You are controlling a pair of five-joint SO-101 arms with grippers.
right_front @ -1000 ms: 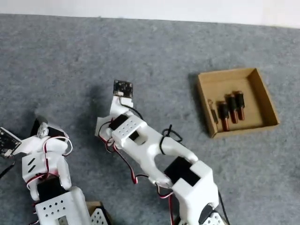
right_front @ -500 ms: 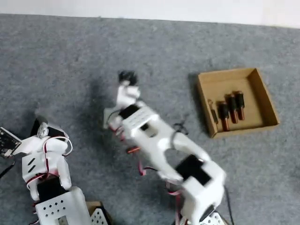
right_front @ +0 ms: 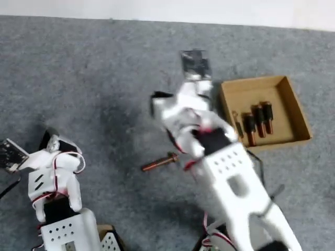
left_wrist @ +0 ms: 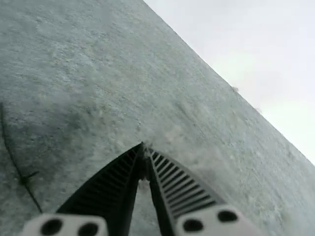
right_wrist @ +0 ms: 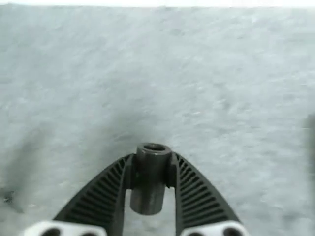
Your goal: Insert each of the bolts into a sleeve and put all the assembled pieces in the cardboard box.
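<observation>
Firmly, right jaws clamp a dark hollow cylindrical sleeve (right_wrist: 150, 178); left jaws closed, empty.

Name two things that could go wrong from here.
1. The sleeve, pinched near one end by the right gripper, might tilt or slip out.
2. The bolt lies loose on the table beside that arm, which could knock it away.

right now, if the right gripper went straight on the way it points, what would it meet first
Probably the grey mat: the right gripper, shut on a sleeve, points slightly down at bare mat, with nothing in its line as far as the wrist view shows.
</observation>
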